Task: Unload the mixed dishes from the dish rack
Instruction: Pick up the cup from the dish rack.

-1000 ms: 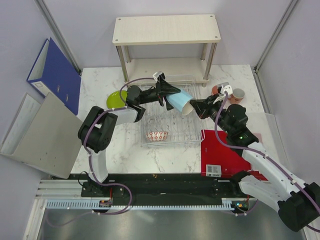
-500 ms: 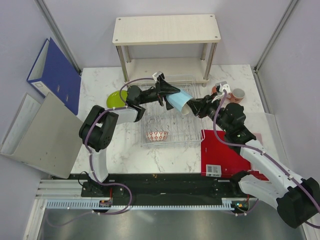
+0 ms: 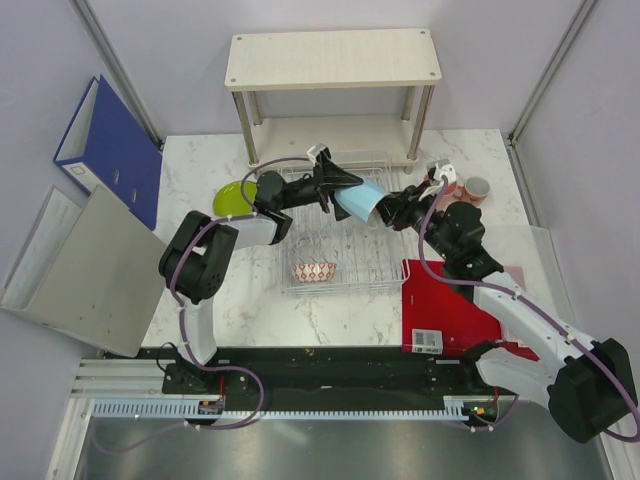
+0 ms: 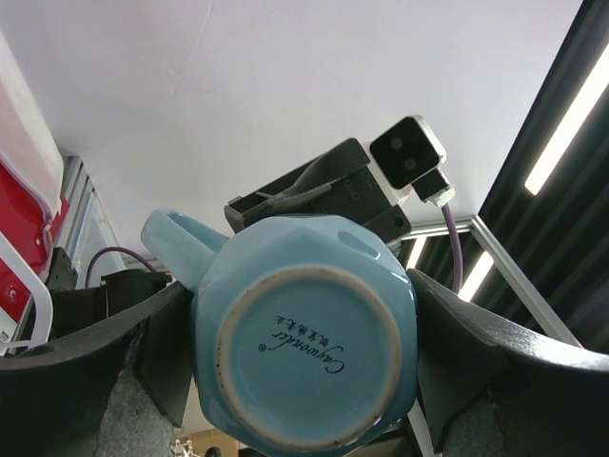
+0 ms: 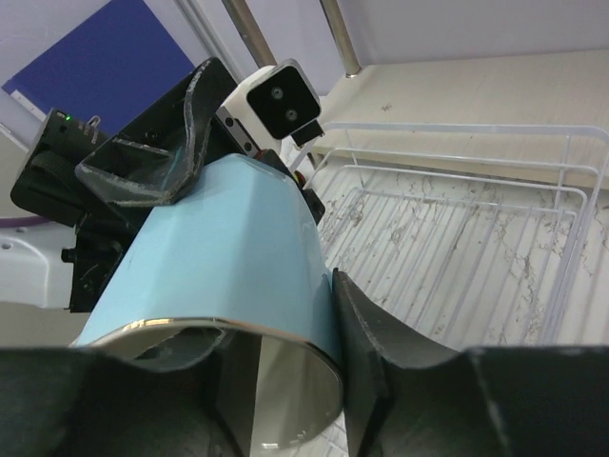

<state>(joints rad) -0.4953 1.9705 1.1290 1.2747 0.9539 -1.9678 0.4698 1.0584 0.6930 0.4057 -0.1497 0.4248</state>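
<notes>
The right gripper (image 3: 388, 212) had moved leftward up to the light blue cup (image 3: 362, 203), its fingers apart astride the rim, one inside the mouth. The left gripper (image 3: 343, 192) clamped the base, holding that single cup sideways above the dish rack (image 3: 345, 288), mouth pointing right. Its underside bore a cursive maker's mark. One small bowl (image 3: 314, 271) lay in the rack.

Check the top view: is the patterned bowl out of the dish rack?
No, the patterned bowl sits inside the dish rack.
</notes>
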